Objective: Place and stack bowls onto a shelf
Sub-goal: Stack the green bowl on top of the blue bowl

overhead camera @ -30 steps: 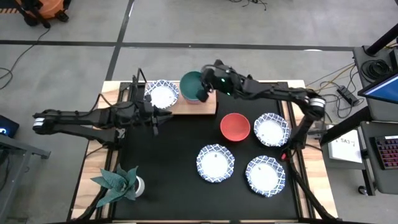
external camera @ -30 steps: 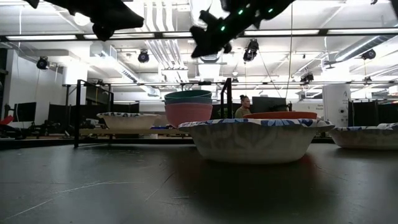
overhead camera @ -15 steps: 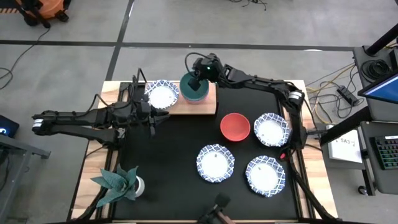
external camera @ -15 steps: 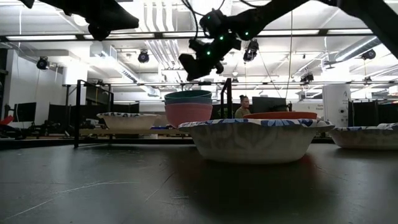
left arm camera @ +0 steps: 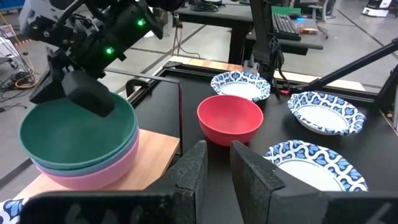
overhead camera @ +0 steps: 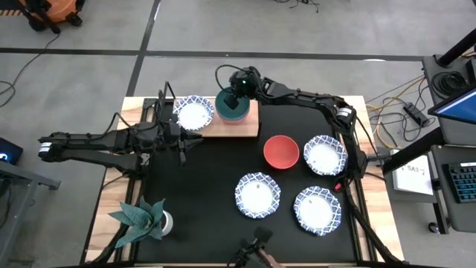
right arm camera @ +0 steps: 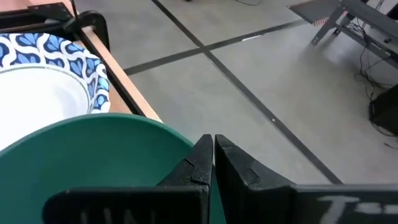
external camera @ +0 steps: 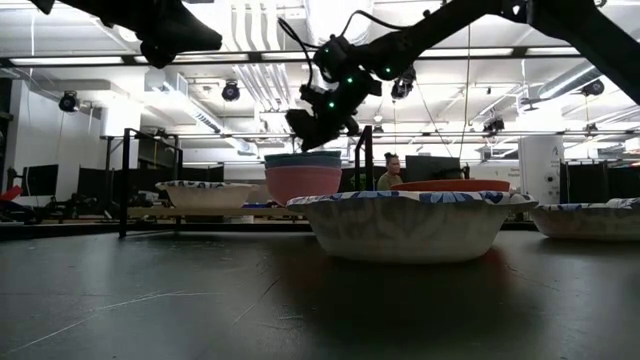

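Green bowl (overhead camera: pixel 232 106) topping stack on shelf (overhead camera: pixel 245 128) | right gripper (overhead camera: pixel 237 93) directly above, jaws nearly pinched, nothing held | left gripper (overhead camera: pixel 181 140) nearly shut, parked beside shelf.

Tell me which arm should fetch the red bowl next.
Probably the right. The right gripper sits over the green bowl on the shelf, and its arm spans that side above the red bowl. The left gripper waits farther off, beside the shelf's near edge.
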You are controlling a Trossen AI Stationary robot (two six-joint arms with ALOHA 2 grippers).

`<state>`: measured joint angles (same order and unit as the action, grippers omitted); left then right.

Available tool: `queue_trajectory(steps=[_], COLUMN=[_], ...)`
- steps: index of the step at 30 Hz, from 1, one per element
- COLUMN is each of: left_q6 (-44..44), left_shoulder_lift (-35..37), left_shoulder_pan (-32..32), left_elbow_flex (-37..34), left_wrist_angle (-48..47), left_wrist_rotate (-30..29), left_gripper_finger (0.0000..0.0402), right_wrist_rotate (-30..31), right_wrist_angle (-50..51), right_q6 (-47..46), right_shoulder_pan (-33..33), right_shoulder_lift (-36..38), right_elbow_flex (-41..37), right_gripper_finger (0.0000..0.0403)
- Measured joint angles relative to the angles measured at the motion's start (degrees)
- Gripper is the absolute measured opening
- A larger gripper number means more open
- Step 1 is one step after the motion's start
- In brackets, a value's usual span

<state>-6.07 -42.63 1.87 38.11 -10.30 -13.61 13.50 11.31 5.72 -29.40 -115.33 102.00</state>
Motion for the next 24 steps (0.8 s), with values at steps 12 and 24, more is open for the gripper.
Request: queue_trajectory(steps=[12, 24], left_q6=[0.0, 0.0], left_shoulder_lift=[0.0, 0.0], left_shoulder_pan=[0.0, 0.0], left_elbow_flex=[0.0, 0.0], left_wrist_angle=[0.0, 0.0], left_wrist_rotate=[0.0, 0.0], left_gripper_finger=[0.0054, 0.0054], right_wrist_rotate=[-0.2, -0.5], right_wrist_angle=[0.5, 0.4], right_q6=[0.0, -0.3], right_shoulder_pan=[-0.1, -0.1], right_shoulder_lift=[0.0, 0.0], right_elbow_flex=[-0.4, -0.8], right_gripper_finger=[0.0009, 0.0009])
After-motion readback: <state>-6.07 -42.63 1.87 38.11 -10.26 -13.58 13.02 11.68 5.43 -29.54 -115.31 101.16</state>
